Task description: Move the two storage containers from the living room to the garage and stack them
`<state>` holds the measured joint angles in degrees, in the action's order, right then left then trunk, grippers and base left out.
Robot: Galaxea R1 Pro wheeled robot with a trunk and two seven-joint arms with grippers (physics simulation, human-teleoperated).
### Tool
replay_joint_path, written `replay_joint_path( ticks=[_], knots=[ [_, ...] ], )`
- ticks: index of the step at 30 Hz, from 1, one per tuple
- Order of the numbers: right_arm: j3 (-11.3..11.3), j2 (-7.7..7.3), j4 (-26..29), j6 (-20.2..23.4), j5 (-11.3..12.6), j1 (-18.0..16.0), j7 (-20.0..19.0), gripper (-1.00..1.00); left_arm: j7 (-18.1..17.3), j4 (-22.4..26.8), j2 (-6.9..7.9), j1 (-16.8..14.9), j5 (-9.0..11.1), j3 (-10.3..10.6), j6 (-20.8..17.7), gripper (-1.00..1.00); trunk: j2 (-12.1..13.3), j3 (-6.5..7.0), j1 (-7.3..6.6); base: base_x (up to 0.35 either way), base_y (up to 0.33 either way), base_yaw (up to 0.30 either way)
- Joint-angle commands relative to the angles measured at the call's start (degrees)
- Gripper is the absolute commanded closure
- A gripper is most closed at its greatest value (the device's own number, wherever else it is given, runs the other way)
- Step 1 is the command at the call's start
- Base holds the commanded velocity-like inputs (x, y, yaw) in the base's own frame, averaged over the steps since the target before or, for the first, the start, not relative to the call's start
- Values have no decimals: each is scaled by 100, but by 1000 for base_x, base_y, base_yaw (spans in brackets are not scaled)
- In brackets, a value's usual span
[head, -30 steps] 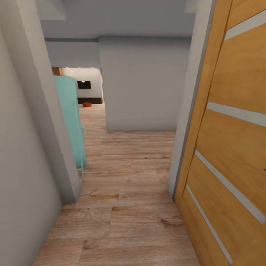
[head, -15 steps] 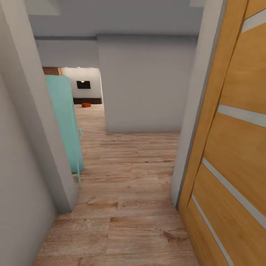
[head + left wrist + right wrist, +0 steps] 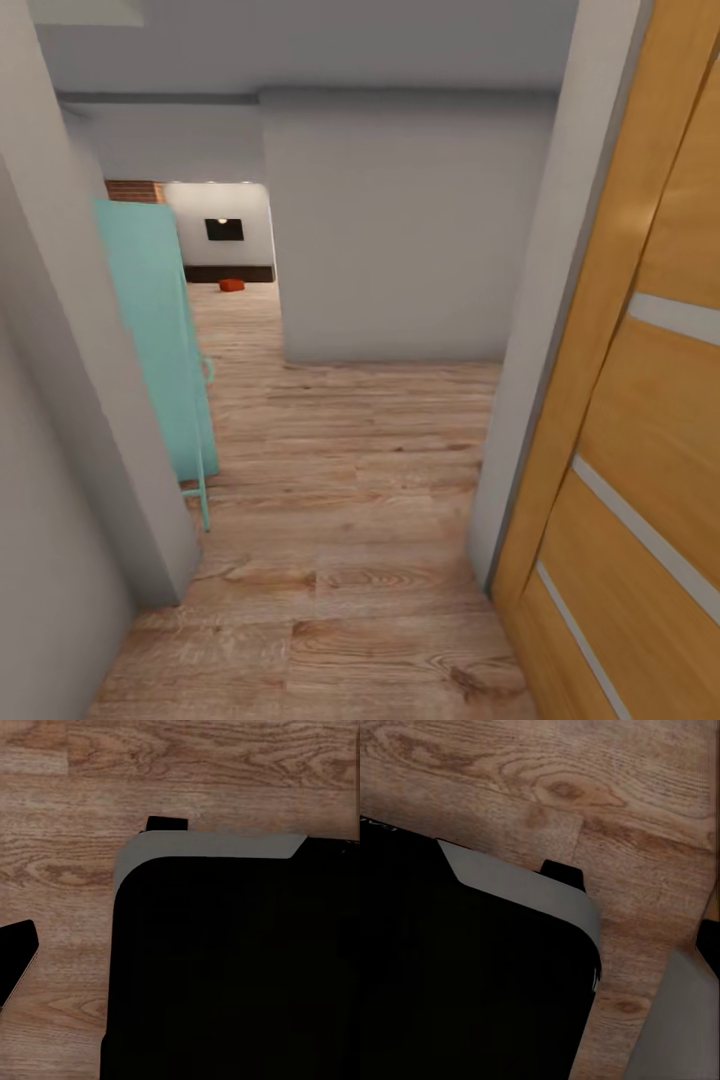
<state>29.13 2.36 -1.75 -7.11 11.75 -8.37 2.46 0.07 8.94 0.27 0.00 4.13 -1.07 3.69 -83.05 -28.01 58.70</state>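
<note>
— How many storage containers can you count?

— One storage container (image 3: pixel 232 285), small and orange-red, far off in the head view. It sits on the wood-plank flooring (image 3: pixel 350 520) of the living room (image 3: pixel 222 240), just in front of the long dark cabinet (image 3: pixel 228 273), below a black wall TV (image 3: pixel 224 229).

— And around it?

— One strip of red brick (image 3: pixel 133 190) shows at that room's left edge. Closer in, one teal piece of furniture (image 3: pixel 155 330) stands against the left wall of the corridor. One grey wall block (image 3: pixel 400 230) faces the camera, and one wooden door (image 3: pixel 640 400) with pale stripes stands at the right edge.

— The grippers?

— I cannot tell whether either is wide or narrow. Each wrist view looks down on plank flooring, with a black, grey-edged body (image 3: pixel 232 967) covering much of it.
</note>
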Motion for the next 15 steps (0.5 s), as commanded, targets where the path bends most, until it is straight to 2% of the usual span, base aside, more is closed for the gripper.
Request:
replay_joint_path(
  ticks=[1,15],
  knots=[
    [49,7,-19,-31,54,-6,8,-100,1,3,-1,0,44,-7,10,-100,-2,-5,3,323,0,0],
    [50,12,-19,-27,54,-6,8,-100,2,3,-1,0,44,-7,9,-100,-2,-5,3,323,0,0]
  ],
)
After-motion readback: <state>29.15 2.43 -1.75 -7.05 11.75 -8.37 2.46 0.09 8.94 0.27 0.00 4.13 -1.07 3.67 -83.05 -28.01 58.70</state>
